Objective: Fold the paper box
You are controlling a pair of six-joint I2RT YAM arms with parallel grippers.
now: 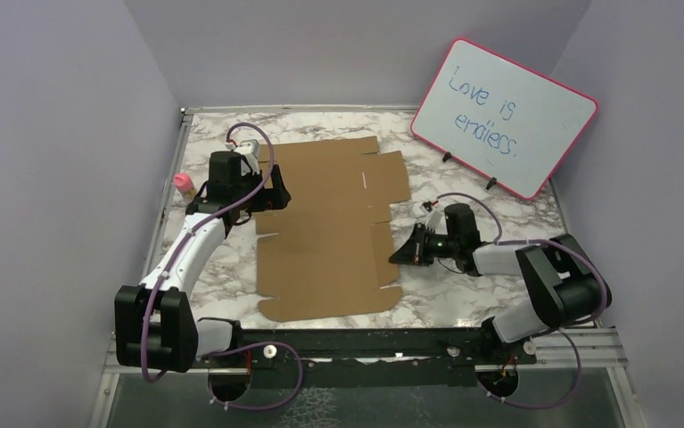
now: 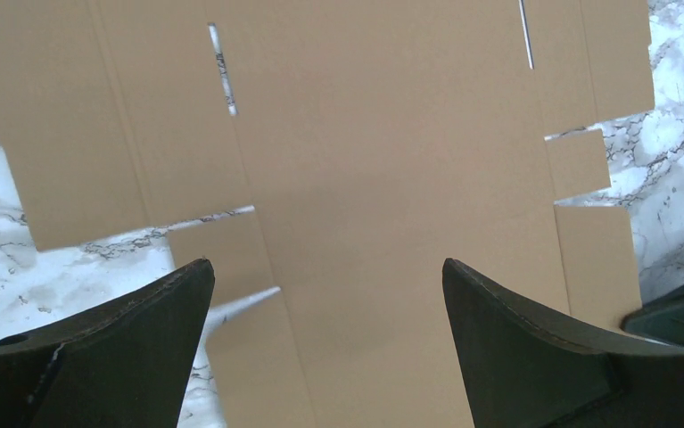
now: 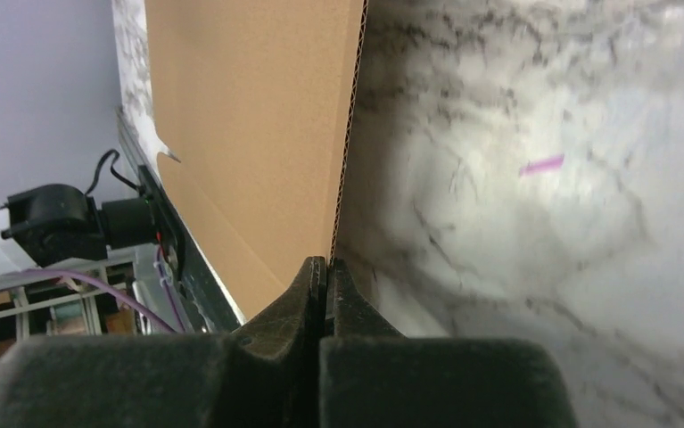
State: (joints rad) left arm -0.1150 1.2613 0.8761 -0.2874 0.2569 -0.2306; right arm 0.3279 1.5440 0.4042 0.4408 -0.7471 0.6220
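The paper box (image 1: 329,232) is a flat brown die-cut cardboard sheet with flaps and slits, lying unfolded in the middle of the marble table. My left gripper (image 1: 269,197) hovers over its left edge, wide open; in the left wrist view both fingers (image 2: 146,330) frame bare cardboard (image 2: 391,178) with nothing between them. At the sheet's right edge, my right gripper (image 1: 397,256) lies low. Seen from the right wrist, its jaws (image 3: 328,264) are pressed together on the corrugated edge of the cardboard (image 3: 249,134).
A pink-framed whiteboard (image 1: 505,116) with blue writing leans at the back right. A small pink object (image 1: 182,183) sits at the table's left edge by the left arm. Lilac walls enclose the marble table (image 1: 463,294) on three sides.
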